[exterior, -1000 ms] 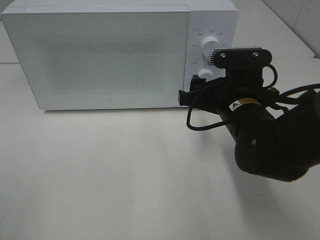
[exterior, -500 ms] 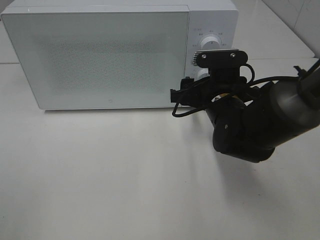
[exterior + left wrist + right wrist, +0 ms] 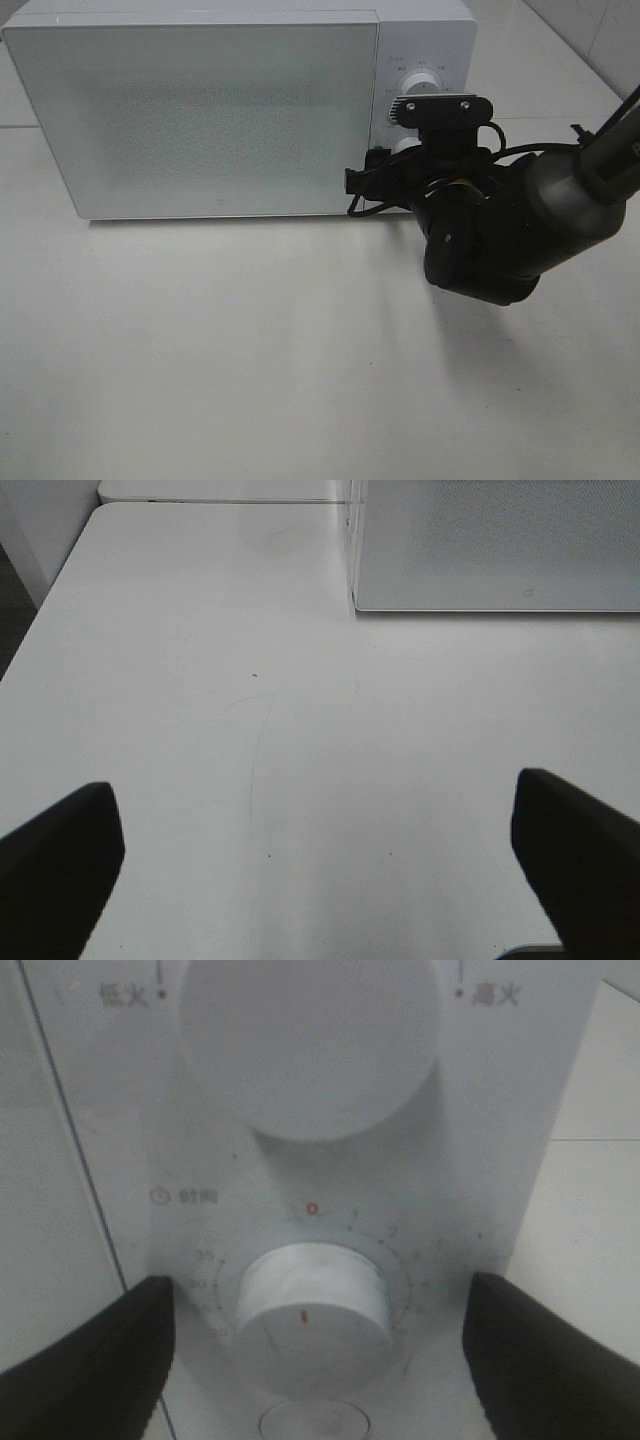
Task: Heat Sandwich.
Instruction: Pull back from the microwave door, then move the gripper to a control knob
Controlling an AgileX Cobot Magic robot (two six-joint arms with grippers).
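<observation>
Microwave (image 3: 200, 110) stands shut. Only its wrist view shows the right gripper (image 3: 315, 1345) open around the lower dial (image 3: 310, 1315), empty; left gripper (image 3: 320, 865) gapes empty above the table (image 3: 200, 680).

The sandwich cannot be seen in any view. A white microwave (image 3: 220, 110) is set upright on the white table (image 3: 250, 350), and its wide door (image 3: 200, 120) is shut; the door's speckled, frosted panel is not seen through. To the right of the microwave's door a narrow control panel (image 3: 445, 45) is fitted, where two round white dials are mounted, the upper dial (image 3: 310, 1040) above the timer dial (image 3: 310, 1310). The timer dial is ringed by printed numbers with a red 0, and a short red mark is carried on its face.
</observation>
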